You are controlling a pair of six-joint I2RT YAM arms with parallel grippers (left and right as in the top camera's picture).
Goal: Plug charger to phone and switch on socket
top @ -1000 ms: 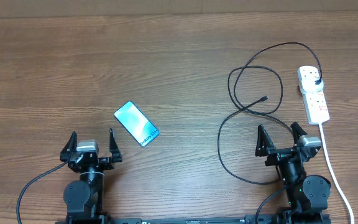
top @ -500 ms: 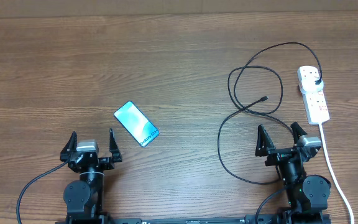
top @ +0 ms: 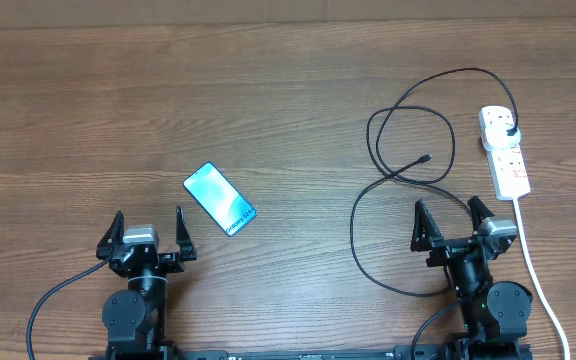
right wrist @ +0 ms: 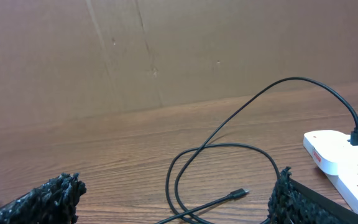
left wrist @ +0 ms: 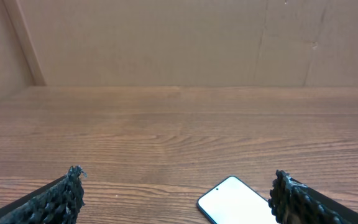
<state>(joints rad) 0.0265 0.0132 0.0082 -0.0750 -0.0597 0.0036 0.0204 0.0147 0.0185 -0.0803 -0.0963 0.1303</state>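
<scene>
The phone (top: 219,198) lies flat, screen up and bright blue, left of centre on the wooden table; its far end shows in the left wrist view (left wrist: 236,200). The charger cable (top: 408,130) loops on the right, its connector tip (top: 425,158) free on the table, also seen in the right wrist view (right wrist: 240,193). Its black plug (top: 509,131) sits in the white socket strip (top: 505,152), which shows at the right of the right wrist view (right wrist: 340,152). My left gripper (top: 149,232) is open and empty, just short of the phone. My right gripper (top: 451,220) is open and empty, near the cable's loops.
The strip's thick white cord (top: 540,280) runs down the right side toward the front edge. A brown board wall (left wrist: 179,43) stands behind the table.
</scene>
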